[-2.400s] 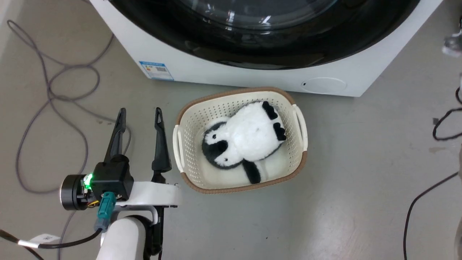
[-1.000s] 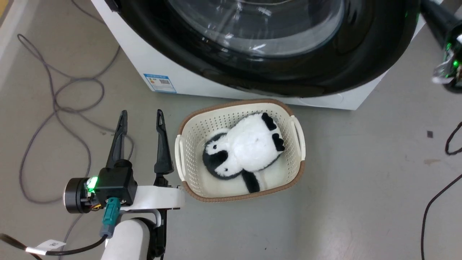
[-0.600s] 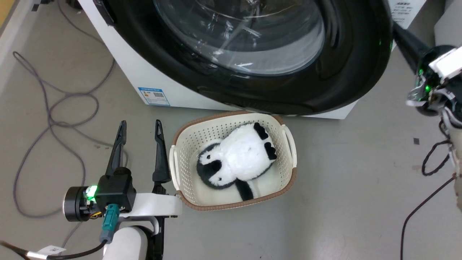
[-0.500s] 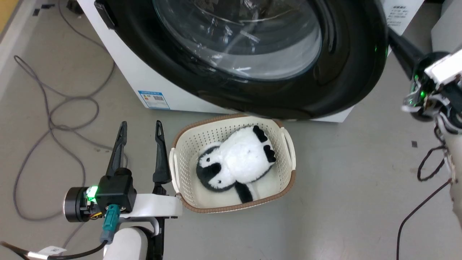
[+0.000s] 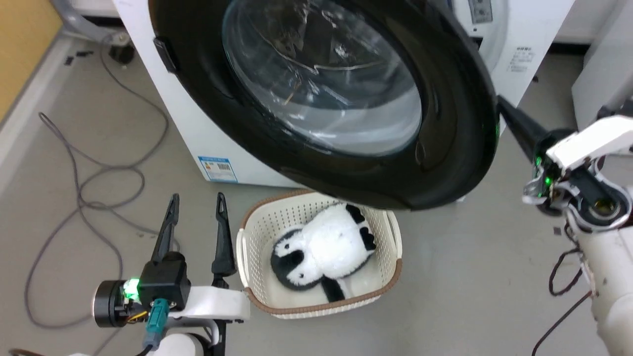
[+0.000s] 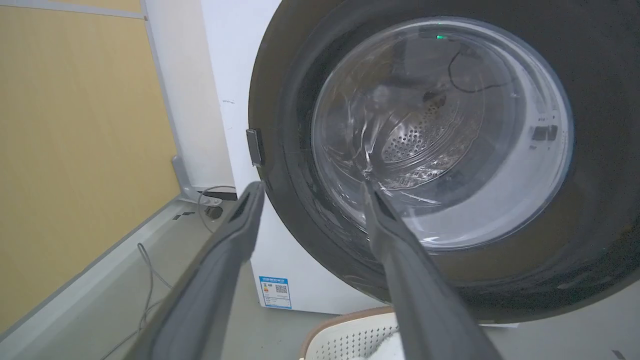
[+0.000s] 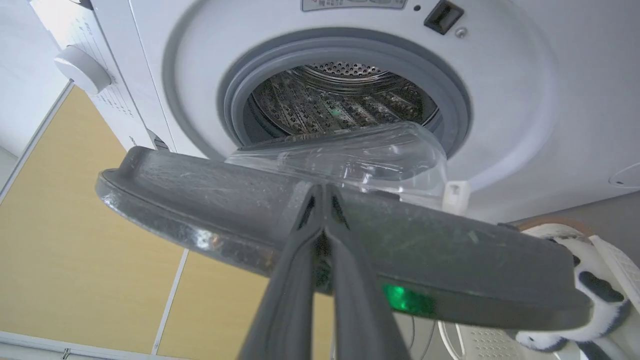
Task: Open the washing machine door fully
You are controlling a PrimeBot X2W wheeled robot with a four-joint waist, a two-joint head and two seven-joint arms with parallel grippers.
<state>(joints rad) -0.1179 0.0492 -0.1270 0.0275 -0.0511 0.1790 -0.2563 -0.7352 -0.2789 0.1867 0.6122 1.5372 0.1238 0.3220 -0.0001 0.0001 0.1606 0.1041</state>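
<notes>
Partly open washing machine door [image 5: 445, 128], hung on a hinge [image 5: 165, 55] on the side far from the right tool [image 5: 500, 103]; free edge right at that tool's tips. Right tool closed, both dark fingers [image 7: 292, 280] pressed together with nothing between them; tips set at the door's inner face just behind its edge, seen from the right wrist view. Left tool [image 5: 196, 200] spread wide and empty, low over the floor [image 5: 470, 277], short of the door and apart from it; aimed toward the door's outer face and the clear glass bowl [image 6: 440, 135].

Relation to mind: door ahead and to the left of the right tool, broad face running from the hinge out toward that tool; right arm plainly the nearer; cannot tell for certain whether touching or a hair off. Probably mid-swing, with a good part of the arc left. Next, presumably, press the free edge outward and leftward around the hinge, keeping the tips behind the edge to avoid slipping off the glossy black.

Beyond the right tool, behind the door, the open mouth of the washing machine [image 7: 500, 100]: grey rubber ring [image 7: 230, 100] around a perforated steel drum [image 7: 340, 100], nothing visible inside. Just right of the left tool, a cream perforated basket [image 5: 257, 232] with a brown rim, holding a plush penguin [image 5: 321, 242]; lower edge of the door above the basket's far rim, so worth watching for clearance.
</notes>
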